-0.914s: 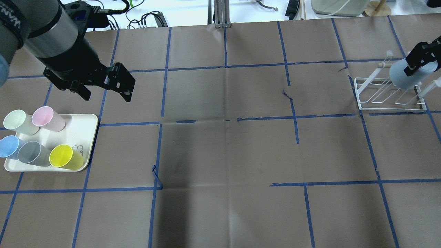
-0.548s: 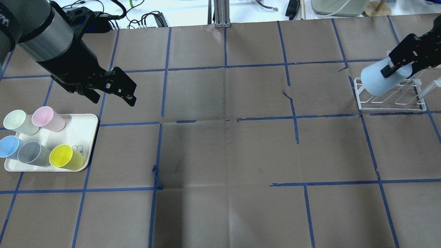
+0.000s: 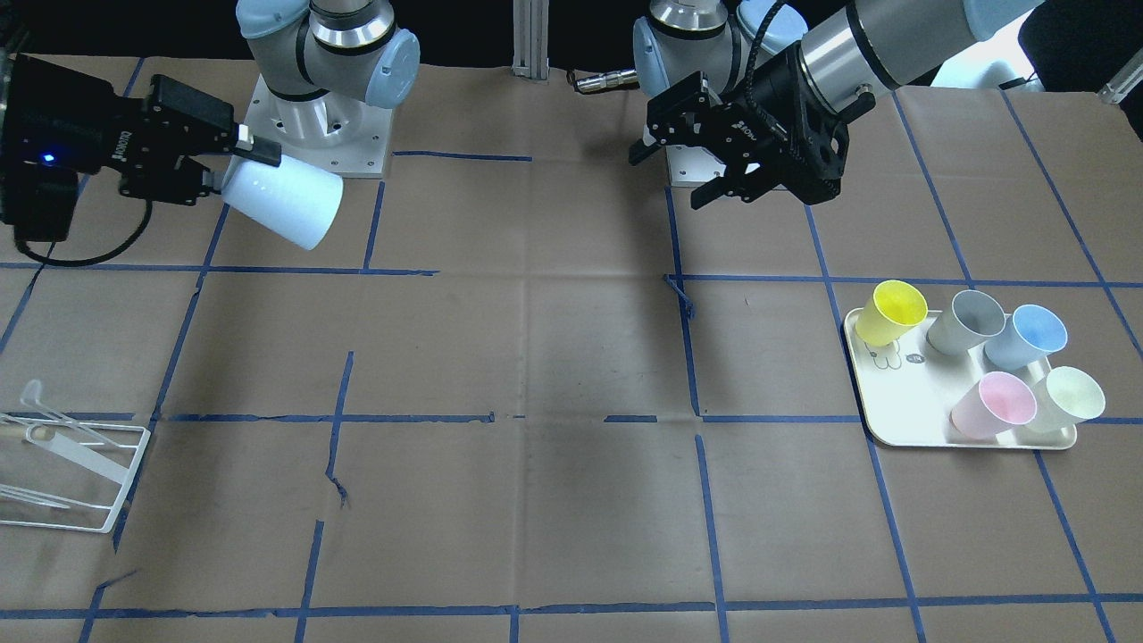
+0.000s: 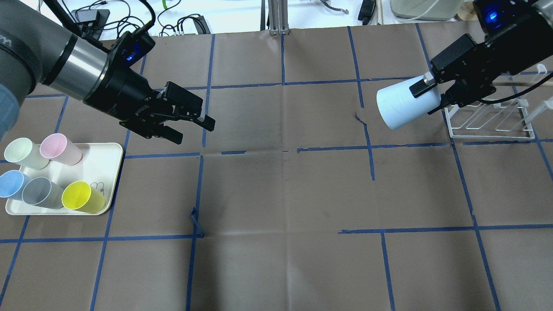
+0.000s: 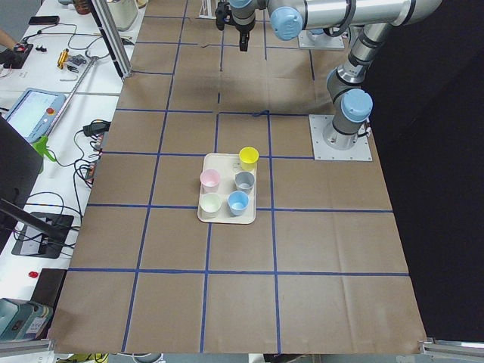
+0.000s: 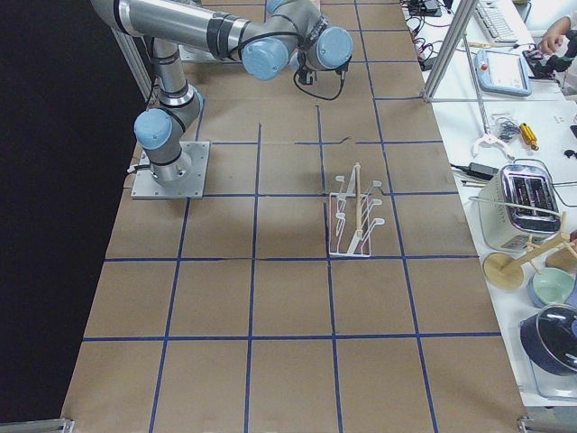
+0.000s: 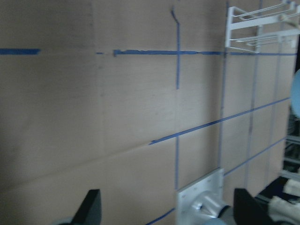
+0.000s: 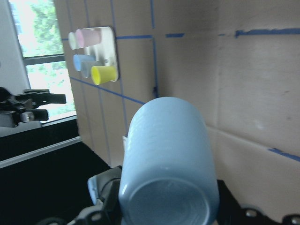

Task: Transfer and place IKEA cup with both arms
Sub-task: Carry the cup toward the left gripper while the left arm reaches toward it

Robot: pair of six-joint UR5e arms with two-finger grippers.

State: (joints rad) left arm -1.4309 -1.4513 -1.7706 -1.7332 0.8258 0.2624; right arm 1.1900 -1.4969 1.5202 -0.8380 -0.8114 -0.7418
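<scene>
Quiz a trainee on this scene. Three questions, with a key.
1. True or false: the right end effector is shut on the pale blue IKEA cup.
2. How many cups stand on the white tray? A) three B) five C) six
3. Fill in the blank: the left end effector holds nothing, and its jaws are ____.

Key: 1 true; 2 B; 3 open.
</scene>
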